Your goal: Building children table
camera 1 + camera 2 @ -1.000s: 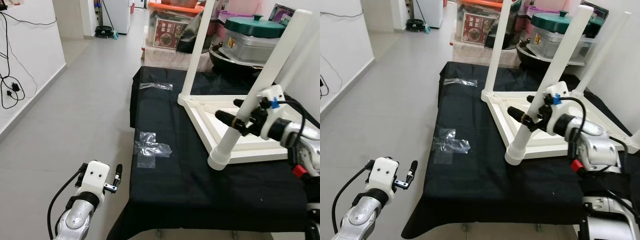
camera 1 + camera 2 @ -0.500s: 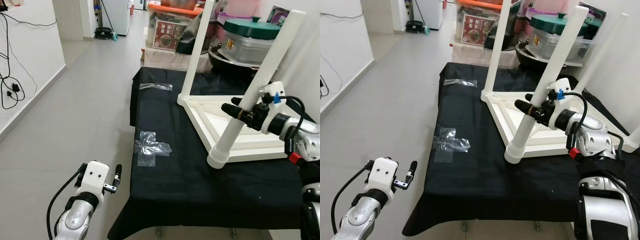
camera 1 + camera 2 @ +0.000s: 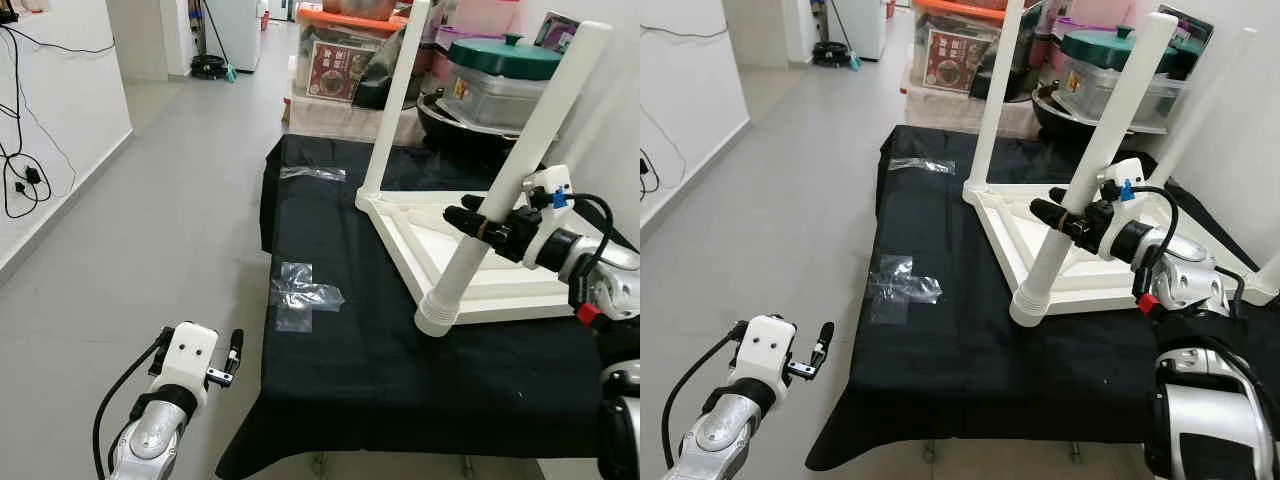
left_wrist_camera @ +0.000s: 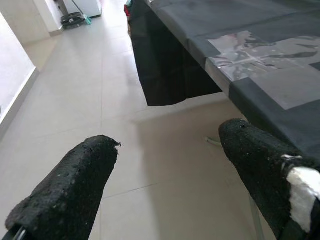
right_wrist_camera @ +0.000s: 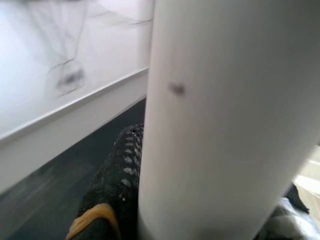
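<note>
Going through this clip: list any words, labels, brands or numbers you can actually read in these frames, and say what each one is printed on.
No text can be read in these frames.
Red box in a clear storage bin behind the black table: carries print and a picture, too small and blurred to read.
White table leg held by the right gripper: a small dark mark, no lettering.
Left gripper: no lettering visible.

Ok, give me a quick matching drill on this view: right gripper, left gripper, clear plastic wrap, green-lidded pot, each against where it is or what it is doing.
Things:
1. right gripper
2. left gripper
3. clear plastic wrap
4. green-lidded pot

States or places:
A. lying flat on the black cloth
B. open, low beside the table, over the floor
C. closed on the tilted white table leg
D. behind the table, among stored items

Pairs: 1-C, 2-B, 3-A, 4-D
</note>
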`<state>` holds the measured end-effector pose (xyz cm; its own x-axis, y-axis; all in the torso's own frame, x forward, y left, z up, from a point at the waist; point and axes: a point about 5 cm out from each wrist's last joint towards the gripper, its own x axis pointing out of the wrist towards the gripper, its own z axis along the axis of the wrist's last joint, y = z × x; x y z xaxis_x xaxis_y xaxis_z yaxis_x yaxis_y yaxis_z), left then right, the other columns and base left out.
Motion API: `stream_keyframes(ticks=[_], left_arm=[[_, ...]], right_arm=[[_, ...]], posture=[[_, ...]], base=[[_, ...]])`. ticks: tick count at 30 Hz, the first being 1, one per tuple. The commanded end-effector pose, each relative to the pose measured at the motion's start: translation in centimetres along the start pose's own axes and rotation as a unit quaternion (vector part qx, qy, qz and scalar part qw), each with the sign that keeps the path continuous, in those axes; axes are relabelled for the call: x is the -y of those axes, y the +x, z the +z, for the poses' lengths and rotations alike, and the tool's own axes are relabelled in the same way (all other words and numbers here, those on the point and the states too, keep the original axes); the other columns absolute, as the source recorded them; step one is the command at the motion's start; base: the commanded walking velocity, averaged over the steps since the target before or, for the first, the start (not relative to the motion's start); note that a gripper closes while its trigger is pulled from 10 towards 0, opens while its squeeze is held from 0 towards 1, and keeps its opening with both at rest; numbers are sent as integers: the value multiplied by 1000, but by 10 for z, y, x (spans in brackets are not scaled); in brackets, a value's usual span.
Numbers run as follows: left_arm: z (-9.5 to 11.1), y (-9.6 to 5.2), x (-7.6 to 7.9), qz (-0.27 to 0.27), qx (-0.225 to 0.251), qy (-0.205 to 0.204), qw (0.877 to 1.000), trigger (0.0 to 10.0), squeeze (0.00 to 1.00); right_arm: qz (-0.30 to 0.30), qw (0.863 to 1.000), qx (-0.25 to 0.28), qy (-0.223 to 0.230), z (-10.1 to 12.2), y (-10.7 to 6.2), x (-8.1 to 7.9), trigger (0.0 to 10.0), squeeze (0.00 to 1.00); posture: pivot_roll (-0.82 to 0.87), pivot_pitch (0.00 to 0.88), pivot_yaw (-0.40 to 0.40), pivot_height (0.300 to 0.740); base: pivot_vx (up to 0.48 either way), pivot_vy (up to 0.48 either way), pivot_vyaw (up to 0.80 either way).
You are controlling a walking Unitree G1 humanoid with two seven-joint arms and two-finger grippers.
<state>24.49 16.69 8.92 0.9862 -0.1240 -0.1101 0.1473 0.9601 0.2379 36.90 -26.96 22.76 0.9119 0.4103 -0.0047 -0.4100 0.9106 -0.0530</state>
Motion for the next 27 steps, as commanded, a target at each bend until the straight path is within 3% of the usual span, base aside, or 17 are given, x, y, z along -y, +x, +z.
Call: stream_keyframes(ticks=[1,2,3,4,6,8,9,11,14,16,18,20,21,22,23,27], left_arm=[[-3,-2,3,-8,-5,0,1000,10000,0],[-3,-2,3,-8,-5,0,1000,10000,0],[-3,-2,3,-8,-5,0,1000,10000,0],[-3,-2,3,-8,-5,0,1000,10000,0],[-2,-3,4,-8,-5,0,1000,10000,0],[-2,-3,4,-8,-5,0,1000,10000,0],[-2,-3,4,-9,-6,0,1000,10000,0],[-2,-3,4,-9,-6,0,1000,10000,0],[-1,-1,4,-9,-5,0,1000,10000,0],[-1,-1,4,-9,-5,0,1000,10000,0],[-1,-1,5,-8,-5,0,1000,10000,0],[-1,-1,6,-8,-5,-1,1000,10000,0],[-2,-1,6,-9,-5,-1,1000,10000,0],[-2,-1,7,-10,-5,-1,1000,10000,0],[-2,0,7,-10,-5,-2,1000,10000,0],[-2,1,8,-10,-4,-2,1000,10000,0]], right_arm=[[-94,995,-29,-20,-7,0,7,0,0],[-94,995,-29,-20,-7,0,7,0,0],[-230,973,-24,-13,-19,5,-2,0,0],[-230,973,-24,-13,-19,5,-2,0,0],[-318,948,-15,14,-33,2,-27,0,0],[-318,948,-15,14,-33,2,-27,0,0],[-349,937,-15,30,-39,1,-44,0,0],[-349,937,-15,30,-39,1,-44,0,0],[-417,905,-41,75,-50,11,-87,0,0],[-417,905,-41,75,-50,11,-87,0,0],[-414,904,-51,95,-49,22,-99,0,0],[-399,911,-45,95,-45,29,-102,0,0],[-385,917,-33,94,-38,34,-103,7255,43],[-377,921,-25,93,-33,37,-104,7255,43],[-375,923,-16,87,-25,37,-105,10000,1000],[-368,926,-6,81,-15,35,-101,10000,1000]], posture=[[88,0,-130,740],[88,0,-130,740],[94,0,-129,740],[94,0,-129,740],[98,0,-130,740],[98,0,-130,740],[94,0,-127,740],[94,0,-127,740],[107,0,-141,740],[107,0,-141,740],[103,0,-141,740],[102,0,-143,740],[102,0,-144,740],[102,0,-144,740],[96,0,-146,740],[94,0,-146,740]], base=[[0,0,0],[0,0,0],[0,0,0],[0,0,0],[0,0,0],[0,0,0],[0,0,0],[0,0,0],[0,0,0],[0,0,0],[0,0,0],[0,0,0],[0,0,0],[0,0,0],[0,0,0],[0,0,0]])
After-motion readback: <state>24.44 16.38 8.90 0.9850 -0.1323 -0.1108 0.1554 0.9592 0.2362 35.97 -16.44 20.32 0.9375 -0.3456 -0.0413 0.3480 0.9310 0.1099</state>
